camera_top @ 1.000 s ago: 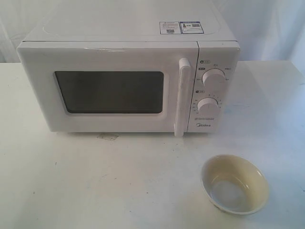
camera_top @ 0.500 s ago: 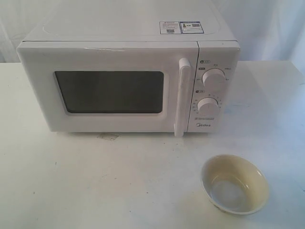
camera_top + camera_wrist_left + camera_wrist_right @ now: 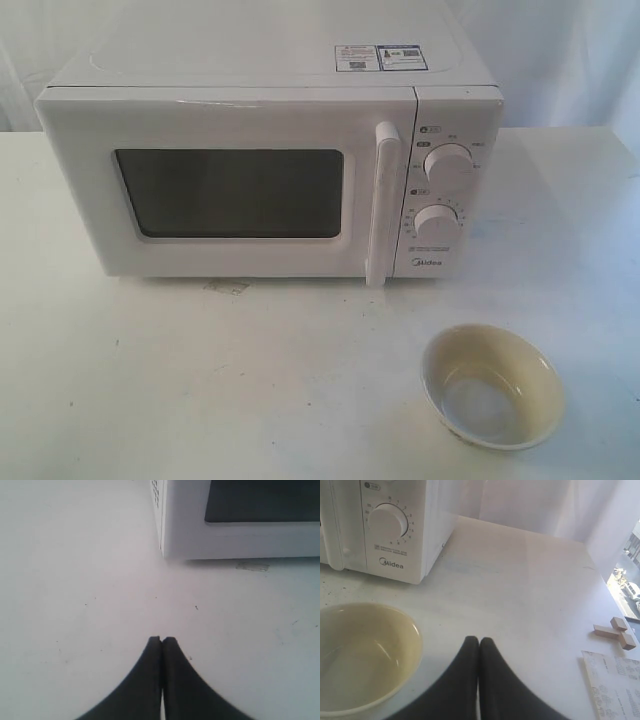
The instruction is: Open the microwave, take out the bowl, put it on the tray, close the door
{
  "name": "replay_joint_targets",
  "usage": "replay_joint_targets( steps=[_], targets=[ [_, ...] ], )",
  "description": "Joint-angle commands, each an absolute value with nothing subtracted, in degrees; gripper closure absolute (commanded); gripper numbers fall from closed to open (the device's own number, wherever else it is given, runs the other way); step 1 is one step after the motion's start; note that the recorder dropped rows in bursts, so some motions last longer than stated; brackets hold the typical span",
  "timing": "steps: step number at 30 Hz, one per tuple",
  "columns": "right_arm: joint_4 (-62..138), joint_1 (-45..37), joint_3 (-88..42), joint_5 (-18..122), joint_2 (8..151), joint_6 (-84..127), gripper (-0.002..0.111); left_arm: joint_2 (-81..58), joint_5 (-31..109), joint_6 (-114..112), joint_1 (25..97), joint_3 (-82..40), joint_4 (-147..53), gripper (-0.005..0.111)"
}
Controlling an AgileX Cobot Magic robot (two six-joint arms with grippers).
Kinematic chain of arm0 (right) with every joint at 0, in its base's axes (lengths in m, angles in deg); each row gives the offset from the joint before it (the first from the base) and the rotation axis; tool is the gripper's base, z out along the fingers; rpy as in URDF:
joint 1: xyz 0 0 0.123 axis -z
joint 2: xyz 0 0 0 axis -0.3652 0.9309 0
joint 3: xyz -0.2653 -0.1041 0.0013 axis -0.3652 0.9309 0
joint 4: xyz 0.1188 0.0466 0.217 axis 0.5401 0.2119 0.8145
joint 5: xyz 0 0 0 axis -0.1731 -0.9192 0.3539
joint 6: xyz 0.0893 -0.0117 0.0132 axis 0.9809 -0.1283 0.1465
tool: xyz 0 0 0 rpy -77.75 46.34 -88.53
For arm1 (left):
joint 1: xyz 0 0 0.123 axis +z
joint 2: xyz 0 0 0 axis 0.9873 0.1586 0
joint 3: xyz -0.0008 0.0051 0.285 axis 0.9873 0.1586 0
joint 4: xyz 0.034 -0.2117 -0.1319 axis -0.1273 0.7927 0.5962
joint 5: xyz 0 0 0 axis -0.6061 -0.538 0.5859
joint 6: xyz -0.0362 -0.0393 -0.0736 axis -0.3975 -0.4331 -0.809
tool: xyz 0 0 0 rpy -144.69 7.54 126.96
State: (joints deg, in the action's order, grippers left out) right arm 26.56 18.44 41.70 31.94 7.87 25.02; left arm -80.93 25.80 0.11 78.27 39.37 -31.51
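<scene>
Exterior view: the bowl [image 3: 492, 385] sits upright on the table [image 3: 200, 380], mouth up, towards the near right, well apart from the microwave [image 3: 270, 100] and in front of its knob side. Nothing lies in the bowl; only its glossy whitish bottom shows. It is round, so no long axis can be told.

The microwave stands further back, its long side running left to right across this view and its front facing the camera. The door [image 3: 80, 190] lies flush with the body, shut. Its window [image 3: 230, 193] is dark, and what is inside the microwave cannot be told. The handle [image 3: 383, 205] stands upright at the door's right edge, beside two knobs [image 3: 447, 165] set one above the other. Stickers [image 3: 380, 57] lie on top, near the back right.

In the left wrist view, the left gripper [image 3: 162, 640] hangs over bare table near the microwave's lower corner on the window side, jaws pressed together with nothing between them.

In the right wrist view, the right gripper [image 3: 479, 640] is just beside the bowl's rim, not touching it, jaws likewise together and holding nothing. On the far side of this gripper from the bowl, small wooden blocks [image 3: 616, 631] and a printed sheet [image 3: 615, 680] lie on the table.
</scene>
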Motion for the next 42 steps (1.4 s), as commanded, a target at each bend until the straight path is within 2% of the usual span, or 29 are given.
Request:
replay_joint_targets(
  steps=[1,10,42],
  targets=[
    [26.60,18.77,42.02,31.98,7.53,25.26,0.108,-81.18,25.89,-0.71,78.22,39.58,-36.12,0.107],
    [26.60,18.77,42.02,31.98,7.53,25.26,0.108,-81.18,25.89,-0.72,78.22,39.58,-44.40,0.107],
    [26.60,18.77,42.02,31.98,7.53,25.26,0.108,-81.18,25.89,-0.61,78.22,39.58,-44.42,0.107]
  ],
)
